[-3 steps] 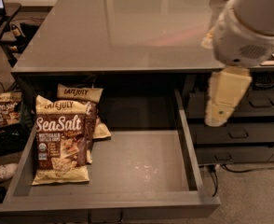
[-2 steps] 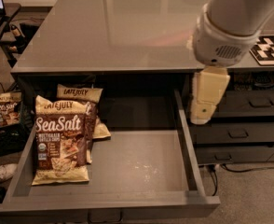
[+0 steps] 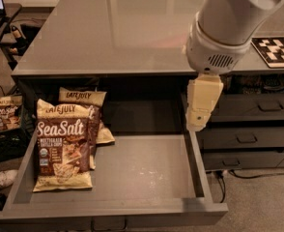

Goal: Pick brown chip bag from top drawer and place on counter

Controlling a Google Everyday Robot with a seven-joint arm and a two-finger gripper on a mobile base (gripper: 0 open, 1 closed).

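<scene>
As the gripper (image 3: 201, 111), open and empty, is hovering near the top drawer (image 3: 200, 170) wall, reaching the brown chip bag (image 3: 62, 151) is risking a collision.

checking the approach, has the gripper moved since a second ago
Yes, the gripper moved left, from right of the top drawer to over its right wall.
</scene>
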